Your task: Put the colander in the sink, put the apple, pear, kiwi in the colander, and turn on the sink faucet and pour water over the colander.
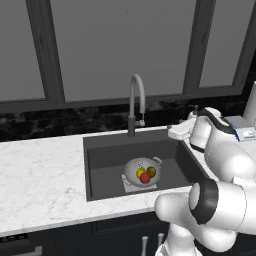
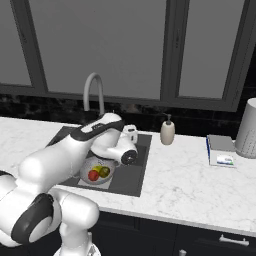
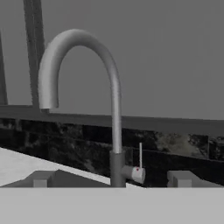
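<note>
The colander (image 1: 143,171) sits in the sink (image 1: 105,165), holding the apple (image 1: 145,178), pear (image 1: 140,173) and kiwi (image 1: 151,172). The claw (image 3: 111,186) is wide open, holding nothing, facing the faucet (image 3: 114,131) behind the basin.

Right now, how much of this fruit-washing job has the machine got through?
Mostly done: the colander sits in the sink with the apple, pear and kiwi inside. In hand: the open gripper faces the sink faucet, not touching it. Left: turning it on; no water runs from the spout.
</note>
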Controlling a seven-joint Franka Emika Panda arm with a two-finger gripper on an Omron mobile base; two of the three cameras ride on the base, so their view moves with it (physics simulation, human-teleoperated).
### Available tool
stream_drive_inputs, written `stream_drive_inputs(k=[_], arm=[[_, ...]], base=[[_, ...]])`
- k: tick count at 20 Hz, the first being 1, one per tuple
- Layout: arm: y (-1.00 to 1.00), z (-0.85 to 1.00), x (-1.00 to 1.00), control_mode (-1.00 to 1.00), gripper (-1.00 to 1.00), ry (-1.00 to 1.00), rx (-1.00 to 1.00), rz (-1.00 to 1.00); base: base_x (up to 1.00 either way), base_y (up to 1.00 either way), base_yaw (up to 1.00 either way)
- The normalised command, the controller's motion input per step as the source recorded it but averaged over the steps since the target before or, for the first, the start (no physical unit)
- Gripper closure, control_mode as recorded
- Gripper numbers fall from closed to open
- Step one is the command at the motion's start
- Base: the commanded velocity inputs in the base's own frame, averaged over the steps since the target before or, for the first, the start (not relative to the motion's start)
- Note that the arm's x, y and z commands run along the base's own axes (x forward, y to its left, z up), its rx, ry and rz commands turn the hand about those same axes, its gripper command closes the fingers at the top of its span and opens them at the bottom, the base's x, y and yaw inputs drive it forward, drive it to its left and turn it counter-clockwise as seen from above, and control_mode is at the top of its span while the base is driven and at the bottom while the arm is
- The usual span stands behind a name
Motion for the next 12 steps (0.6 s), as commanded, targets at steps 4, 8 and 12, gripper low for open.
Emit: stream_drive_inputs(k=[4, 8, 12], arm=[[0.41, -0.17, 0.14, -1.0, -1.0, -0.32, -0.08, 0.16], [0.69, 0.0, 0.3, -1.0, -1.0, -0.05, -0.24, 0.01], [0.33, 0.28, 0.47, -1.0, -1.0, 0.0, -0.27, 0.0]], base=[[0.0, 0.0, 0.0], [0.0, 0.0, 0.0], [0.0, 0.0, 0.0]])
